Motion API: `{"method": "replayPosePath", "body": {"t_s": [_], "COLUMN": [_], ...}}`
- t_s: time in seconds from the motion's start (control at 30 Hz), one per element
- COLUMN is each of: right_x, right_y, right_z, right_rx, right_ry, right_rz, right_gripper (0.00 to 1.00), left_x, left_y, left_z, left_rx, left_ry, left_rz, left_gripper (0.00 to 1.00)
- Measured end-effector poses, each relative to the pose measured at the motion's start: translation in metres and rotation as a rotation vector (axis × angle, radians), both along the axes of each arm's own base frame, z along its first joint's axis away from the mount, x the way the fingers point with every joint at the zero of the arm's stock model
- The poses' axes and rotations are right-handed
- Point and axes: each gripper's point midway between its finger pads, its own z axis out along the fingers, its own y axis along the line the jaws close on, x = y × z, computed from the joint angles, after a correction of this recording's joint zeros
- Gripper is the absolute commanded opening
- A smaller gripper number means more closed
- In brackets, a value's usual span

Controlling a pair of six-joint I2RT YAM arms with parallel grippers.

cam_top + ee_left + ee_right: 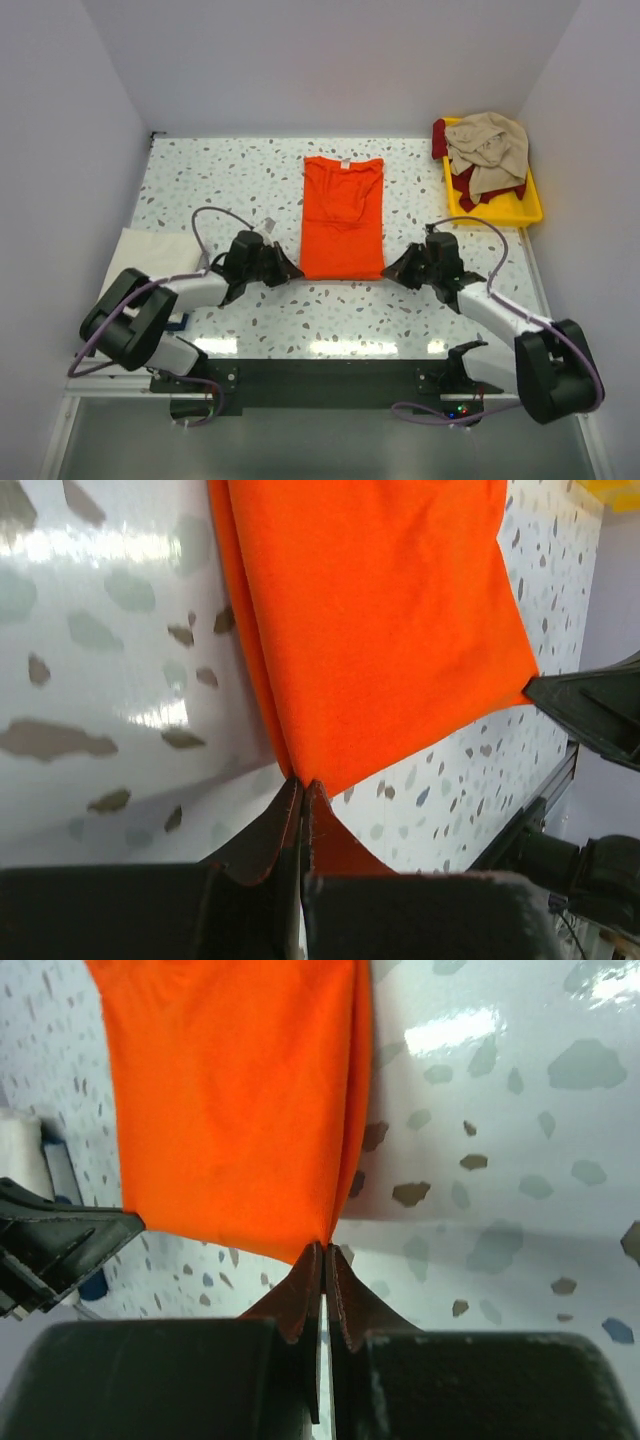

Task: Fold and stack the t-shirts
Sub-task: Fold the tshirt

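Orange t-shirt (342, 215) lies mid-way across the desk (220, 180) as a long strip, with the left fingers (283, 825) and right fingers (305, 1295) each pinched shut on a near corner. I'd lift both evenly and carry the hem to the collar, keeping it taut. Yellow tray (525, 208) holding a beige tee (490, 145) sits far right, out of the way.
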Motion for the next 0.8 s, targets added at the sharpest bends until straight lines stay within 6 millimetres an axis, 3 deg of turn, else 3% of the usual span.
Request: {"method": "replayPosePath", "body": {"t_s": [0.13, 0.37, 0.6, 0.8], "right_x": [-0.027, -0.082, -0.116, -0.12], "right_y": [-0.002, -0.003, -0.005, -0.009], "right_z": [0.019, 0.031, 0.037, 0.042], "right_rx": [0.011, 0.046, 0.064, 0.019], "right_ry": [-0.046, -0.05, -0.036, 0.027], "right_rz": [0.062, 0.158, 0.209, 0.229], "right_gripper": [0.0, 0.0, 0.0, 0.0], "left_x": [-0.036, -0.091, -0.105, -0.106], "left_y": [0.004, 0.012, 0.015, 0.015], "left_z": [0.006, 0.015, 0.035, 0.035], "left_rx": [-0.011, -0.051, -0.09, -0.06], "left_ry": [-0.017, -0.035, -0.075, -0.036], "left_rz": [-0.035, -0.073, -0.074, -0.071], "left_gripper": [0.0, 0.0, 0.0, 0.0]}}
